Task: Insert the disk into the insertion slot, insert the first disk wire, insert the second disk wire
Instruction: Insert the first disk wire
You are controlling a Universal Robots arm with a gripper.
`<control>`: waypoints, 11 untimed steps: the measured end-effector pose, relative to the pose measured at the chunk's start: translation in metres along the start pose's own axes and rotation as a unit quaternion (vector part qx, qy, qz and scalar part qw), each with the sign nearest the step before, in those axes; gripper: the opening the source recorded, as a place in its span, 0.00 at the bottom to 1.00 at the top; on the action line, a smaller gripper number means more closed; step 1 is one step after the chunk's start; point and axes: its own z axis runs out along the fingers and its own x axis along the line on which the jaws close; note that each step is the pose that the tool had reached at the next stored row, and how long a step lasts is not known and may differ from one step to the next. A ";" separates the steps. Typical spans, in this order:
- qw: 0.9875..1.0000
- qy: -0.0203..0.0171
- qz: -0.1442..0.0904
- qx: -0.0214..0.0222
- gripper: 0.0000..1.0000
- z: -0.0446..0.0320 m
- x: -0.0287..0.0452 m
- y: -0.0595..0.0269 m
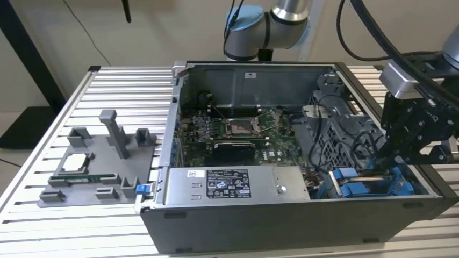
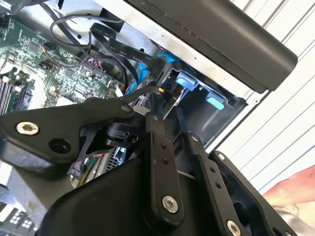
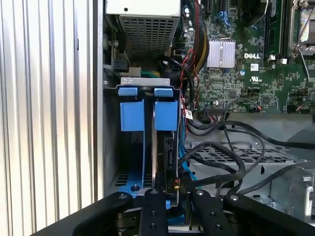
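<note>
The insertion slot (image 1: 373,185) is the grey bay with blue fittings at the case's front corner, on the exterior view's right. Two blue tabbed frames (image 3: 147,115) stand side by side in the insertion slot (image 3: 145,81). The disk's silver body is hidden. My gripper (image 1: 401,161) reaches down into this bay. In the second wrist view my gripper (image 2: 162,92) has its fingertips drawn together on a small dark plug of a disk wire, just short of the blue tabs (image 2: 186,81). A blue cable (image 2: 142,73) runs beside it.
Black cables (image 3: 221,157) loop across the drive cage next to the bay. The silver labelled power-supply box (image 1: 233,185) lies along the case front and the motherboard (image 1: 237,131) behind it. A grey fixture plate (image 1: 97,161) sits left of the case. A hand (image 2: 295,189) shows outside the case.
</note>
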 end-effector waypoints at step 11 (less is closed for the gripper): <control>1.000 0.000 0.000 0.000 1.00 -0.0027 -0.0011 -0.0046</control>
